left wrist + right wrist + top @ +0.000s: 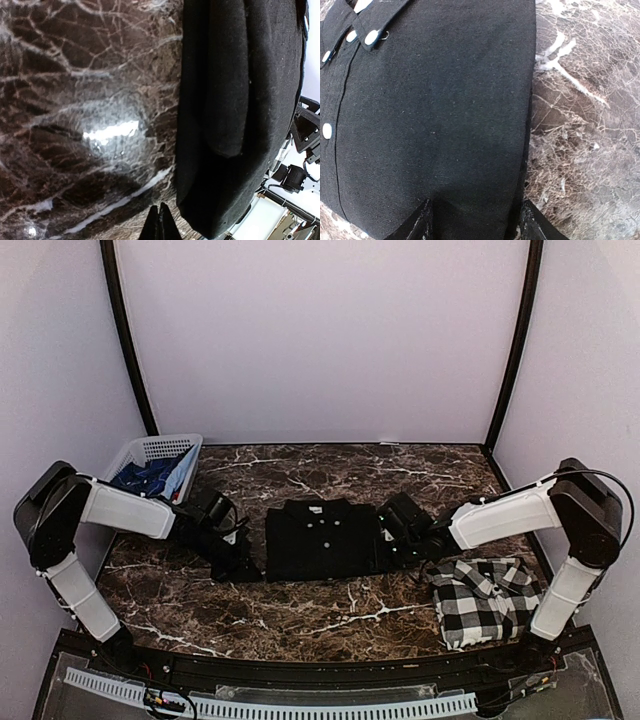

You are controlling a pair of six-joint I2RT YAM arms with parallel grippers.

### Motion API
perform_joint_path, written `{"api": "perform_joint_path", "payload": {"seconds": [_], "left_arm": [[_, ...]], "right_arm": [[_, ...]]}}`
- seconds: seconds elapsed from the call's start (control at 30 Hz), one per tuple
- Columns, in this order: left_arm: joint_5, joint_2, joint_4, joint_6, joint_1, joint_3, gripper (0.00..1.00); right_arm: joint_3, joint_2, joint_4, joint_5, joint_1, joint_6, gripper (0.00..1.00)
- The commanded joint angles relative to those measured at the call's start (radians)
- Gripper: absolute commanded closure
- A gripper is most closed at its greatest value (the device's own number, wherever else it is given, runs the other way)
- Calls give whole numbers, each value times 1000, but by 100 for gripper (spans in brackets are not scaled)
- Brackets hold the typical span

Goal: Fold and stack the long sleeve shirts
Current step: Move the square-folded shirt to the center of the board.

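Lying flat at the centre of the dark marble-patterned counter (300,615), the plain black button-up cloth shirt (322,538) is already folded into a neat rectangle, collar toward 12 o'clock. The black-and-white checked cloth shirt (485,598) sits rumpled at about 4 o'clock from it, well apart. The left end effector (160,222) is pinched fully closed on nothing, its tips low over the counter just beside the black shirt's 8 o'clock corner. The right end effector (477,225) stands partway open at the shirt's 3 o'clock edge, its fingers (426,222) straddling the cloth without clamping it. Both shirts look light, limp and likely to unfold if dragged by a single layer. A hold should probably pinch every layer at a folded edge, on both sides together. The white plastic lattice basket (150,452), with blue cloth inside, stands at 10 o'clock.
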Motion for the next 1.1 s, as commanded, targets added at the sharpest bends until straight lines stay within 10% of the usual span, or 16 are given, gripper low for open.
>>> {"api": "perform_joint_path", "payload": {"seconds": [0.0,0.47,0.8,1.07], "left_arm": [[4,-64,22,21,-10,-24,95],[-228,-232,141,109,-176,-148,68],[-322,-120,218,148,-216,-124,69],[-354,-87,207,191,-220,-77,91]], "right_arm": [[-24,10,-57,-25,17,24,44],[-16,21,-70,-20,19,13,44],[-6,29,-74,-15,20,1,44],[-9,31,-75,-8,19,-5,44]]}}
